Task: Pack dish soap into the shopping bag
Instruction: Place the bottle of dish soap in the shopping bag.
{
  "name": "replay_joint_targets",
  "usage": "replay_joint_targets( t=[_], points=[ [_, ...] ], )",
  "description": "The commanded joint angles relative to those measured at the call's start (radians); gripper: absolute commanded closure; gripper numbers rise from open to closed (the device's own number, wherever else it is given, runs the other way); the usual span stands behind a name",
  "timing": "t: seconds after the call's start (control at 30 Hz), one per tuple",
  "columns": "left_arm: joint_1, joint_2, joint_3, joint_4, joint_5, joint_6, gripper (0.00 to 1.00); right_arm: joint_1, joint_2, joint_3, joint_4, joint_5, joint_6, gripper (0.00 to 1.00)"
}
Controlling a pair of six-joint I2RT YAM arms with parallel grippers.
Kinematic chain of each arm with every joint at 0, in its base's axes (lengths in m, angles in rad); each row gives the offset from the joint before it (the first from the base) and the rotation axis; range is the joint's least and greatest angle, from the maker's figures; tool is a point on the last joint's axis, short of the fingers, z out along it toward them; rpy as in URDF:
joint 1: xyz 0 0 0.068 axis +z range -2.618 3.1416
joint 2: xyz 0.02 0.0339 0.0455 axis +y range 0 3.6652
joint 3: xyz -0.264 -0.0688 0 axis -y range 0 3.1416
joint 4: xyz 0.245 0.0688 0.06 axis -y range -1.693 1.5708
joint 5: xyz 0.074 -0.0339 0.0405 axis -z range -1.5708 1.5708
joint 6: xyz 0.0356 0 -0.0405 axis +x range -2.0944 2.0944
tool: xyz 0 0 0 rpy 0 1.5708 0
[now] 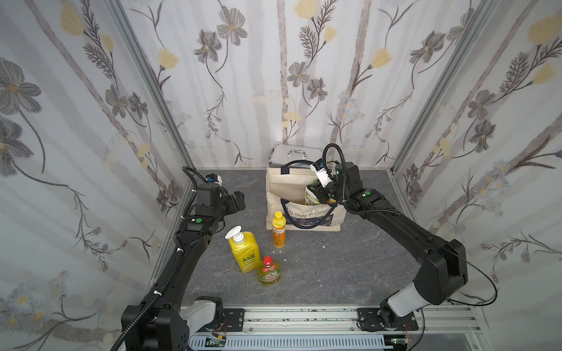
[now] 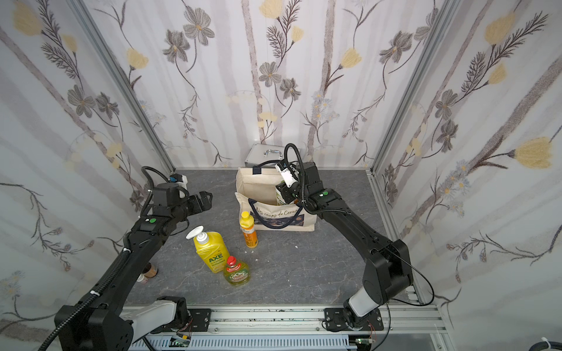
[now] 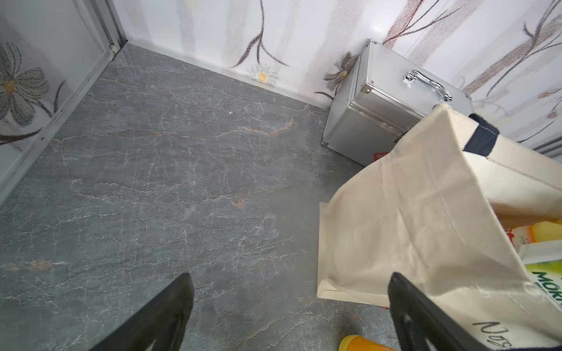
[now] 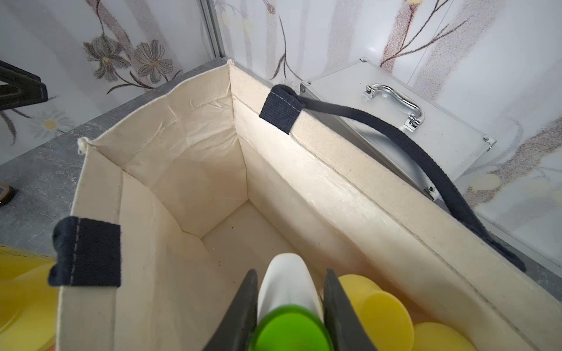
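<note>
White green-capped bottle (image 4: pixel 287 288) is pinched at the neck in the right claw (image 4: pixel 290 273). Claw is closed tight on it, one finger each side, green cap nearest the wrist camera. Bottle hangs inside the shopping bag (image 1: pixel 304 217), at the bag's right end, body pointing down toward the bag floor. In both top views its label shows just under the right claw (image 1: pixel 317 190), below the rim. Two yellow caps (image 4: pixel 383 307) sit in the bag right beside the held bottle; the rest of the bag floor shows bare.

Bag stands open at the back of the worktop (image 1: pixel 334 267), navy handles flopped out, silver metal case (image 1: pixel 296 155) right behind it, against the back wall.

Three bottles are outside the bag. A slim orange bottle (image 1: pixel 279 231) stands upright just in front of the bag's left front corner. The AXE pump bottle (image 1: pixel 244 252) is nearer and to the left. The Fairy bottle (image 1: pixel 269 272) sits against the AXE's near side.

Left claw (image 1: pixel 237 200) is spread wide and empty, hovering left of the bag, above bare worktop.
</note>
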Motion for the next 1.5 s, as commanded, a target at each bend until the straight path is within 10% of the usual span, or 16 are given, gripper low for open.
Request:
replay_joint_targets(
  t=[0.0, 1.47],
  points=[
    [0.000, 0.002, 0.002, 0.009, -0.009, 0.003, 0.00, -0.007, -0.014, -0.017, 0.145, -0.032, -0.014, 1.00],
    [0.000, 0.011, 0.001, 0.009, -0.019, 0.009, 0.00, -0.025, 0.116, -0.089, 0.030, 0.051, -0.032, 1.00]
  ],
)
